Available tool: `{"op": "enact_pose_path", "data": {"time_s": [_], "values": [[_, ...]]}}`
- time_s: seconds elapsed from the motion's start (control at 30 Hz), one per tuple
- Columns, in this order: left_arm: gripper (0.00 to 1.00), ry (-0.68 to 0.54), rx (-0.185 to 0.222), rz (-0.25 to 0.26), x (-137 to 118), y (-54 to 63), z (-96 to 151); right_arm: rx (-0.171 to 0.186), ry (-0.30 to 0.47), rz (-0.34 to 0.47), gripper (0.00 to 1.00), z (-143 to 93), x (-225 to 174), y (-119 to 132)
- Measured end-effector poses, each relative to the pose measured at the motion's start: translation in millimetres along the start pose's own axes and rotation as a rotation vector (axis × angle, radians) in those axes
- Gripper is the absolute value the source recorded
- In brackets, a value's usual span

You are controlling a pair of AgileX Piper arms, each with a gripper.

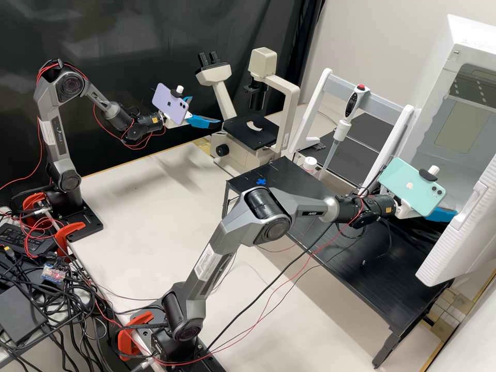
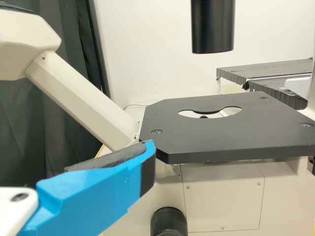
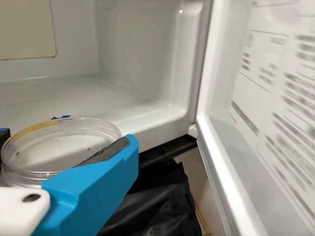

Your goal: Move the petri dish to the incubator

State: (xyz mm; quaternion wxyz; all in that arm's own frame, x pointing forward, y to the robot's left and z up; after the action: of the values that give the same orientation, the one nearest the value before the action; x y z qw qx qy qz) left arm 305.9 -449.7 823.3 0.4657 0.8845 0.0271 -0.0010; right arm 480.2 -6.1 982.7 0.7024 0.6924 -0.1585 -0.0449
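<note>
At the incubator (image 1: 465,111), the right gripper (image 1: 440,214) is partly hidden behind the open door in the high view. In the right wrist view the right gripper (image 3: 66,139) is shut on the clear petri dish (image 3: 59,147), whose rim shows between a blue finger and the edge of the other. The dish is held roughly level before the white chamber floor (image 3: 133,105). Over by the microscope, the left gripper (image 1: 206,110) stands open with nothing between its fingers. The left wrist view has one finger of the left gripper (image 2: 66,147) beside the black microscope stage (image 2: 211,137).
The incubator door (image 3: 221,167) stands open beside the right gripper. A black shelf table (image 1: 356,268) lies below the right arm. A pipette (image 1: 341,129) on a white frame and a small white bottle (image 1: 309,164) stand between microscope and incubator.
</note>
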Motion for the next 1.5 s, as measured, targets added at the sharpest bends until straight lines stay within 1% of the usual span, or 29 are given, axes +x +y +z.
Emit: {"op": "enact_pose_path", "data": {"time_s": [0.03, 0.17, 0.23, 0.27, 0.3, 0.4, 0.43, 0.47, 0.5, 0.53, 0.57, 0.6, 0.63, 0.67, 0.7, 0.77, 0.9, 0.97, 1.0, 1.03, 1.07, 1.23, 1.3, 1.33, 1.37, 1.4, 1.5], "values": [[1.00, 0.000, 0.000, 0.000, 0, 0.0, 0, -0.014, -0.001, -0.006, 0.00, -2, 3, -3], [1.00, 0.000, 0.000, 0.000, 0, 0.0, 0, -0.030, -0.005, 0.004, 0.00, -7, 13, -7], [1.00, 0.000, 0.000, 0.000, 0, 0.0, 0, -0.029, -0.016, 0.012, 0.00, -8, 18, -8], [1.00, 0.000, 0.000, 0.000, 0, 0.0, 0, -0.016, -0.019, 0.015, 0.00, -8, 19, -9], [1.00, 0.000, 0.000, 0.000, 0, 0.0, 0, -0.023, -0.022, 0.020, 0.00, -11, 20, -9], [1.00, 0.000, 0.000, 0.000, 0, 0.0, 0, -0.012, -0.048, 0.022, 0.00, -9, 26, -11], [1.00, 0.000, 0.000, 0.000, 0, 0.0, 0, 0.002, -0.057, 0.026, 0.00, -9, 27, -11], [1.00, 0.000, 0.000, 0.000, 0, 0.0, 0, -0.009, -0.060, 0.023, 0.00, -8, 28, -13], [1.00, 0.000, 0.000, 0.000, 0, 0.0, 0, -0.005, -0.069, 0.025, 0.00, -8, 31, -12], [1.00, 0.000, 0.000, 0.000, 0, 0.0, 0, -0.018, -0.073, 0.022, 0.00, -7, 32, -14], [1.00, 0.000, 0.000, 0.000, 0, 0.0, 0, -0.023, -0.082, 0.016, 0.00, -5, 35, -16], [1.00, 0.000, 0.000, 0.000, 0, 0.0, 0, -0.014, -0.082, 0.013, 0.00, -6, 36, -16], [1.00, 0.000, 0.000, 0.000, 0, 0.0, 0, -0.024, -0.085, -0.003, 0.00, -4, 40, -19], [1.00, 0.000, 0.000, 0.000, 0, 0.0, 0, -0.017, -0.084, -0.006, 0.00, -5, 41, -19], [1.00, 0.000, 0.000, 0.000, 0, 0.0, 0, -0.023, -0.081, -0.014, 0.00, -4, 44, -22], [1.00, 0.000, 0.000, 0.000, 0, 0.0, 0, -0.003, -0.076, -0.021, 0.00, -3, 48, -24], [1.00, 0.000, 0.000, 0.000, 0, 0.0, 0, 0.022, -0.059, -0.016, 0.00, -4, 54, -25], [1.00, 0.000, 0.000, 0.000, 0, 0.0, 0, 0.017, -0.045, -0.016, 0.00, -5, 56, -25], [1.00, 0.000, 0.000, 0.000, 0, 0.0, 0, 0.026, -0.036, -0.021, 0.00, -5, 58, -27], [1.00, 0.000, 0.000, 0.000, 0, 0.0, 0, 0.018, -0.026, -0.024, 0.00, -6, 60, -27], [1.00, 0.000, 0.000, 0.000, 0, 0.0, 0, 0.026, -0.016, -0.033, 0.00, -6, 61, -29], [1.00, 0.000, 0.000, 0.000, 0, 0.0, 0, 0.027, 0.019, -0.054, 0.00, -9, 68, -32], [1.00, 0.000, 0.000, 0.000, 0, 0.0, 0, 0.024, 0.032, -0.056, 0.00, -11, 69, -31], [1.00, 0.000, 0.000, 0.000, 0, 0.0, 0, 0.011, 0.038, -0.063, 0.00, -13, 70, -31], [1.00, 0.000, 0.000, 0.000, 0, 0.0, 0, 0.016, 0.042, -0.067, 0.00, -15, 70, -30], [1.00, 0.000, 0.000, 0.000, 0, 0.0, 0, 0.029, 0.040, -0.079, 0.00, -15, 71, -31], [1.00, 0.000, 0.000, 0.000, 0, 0.0, 0, 0.029, 0.038, -0.088, 0.00, -16, 71, -31]]}}
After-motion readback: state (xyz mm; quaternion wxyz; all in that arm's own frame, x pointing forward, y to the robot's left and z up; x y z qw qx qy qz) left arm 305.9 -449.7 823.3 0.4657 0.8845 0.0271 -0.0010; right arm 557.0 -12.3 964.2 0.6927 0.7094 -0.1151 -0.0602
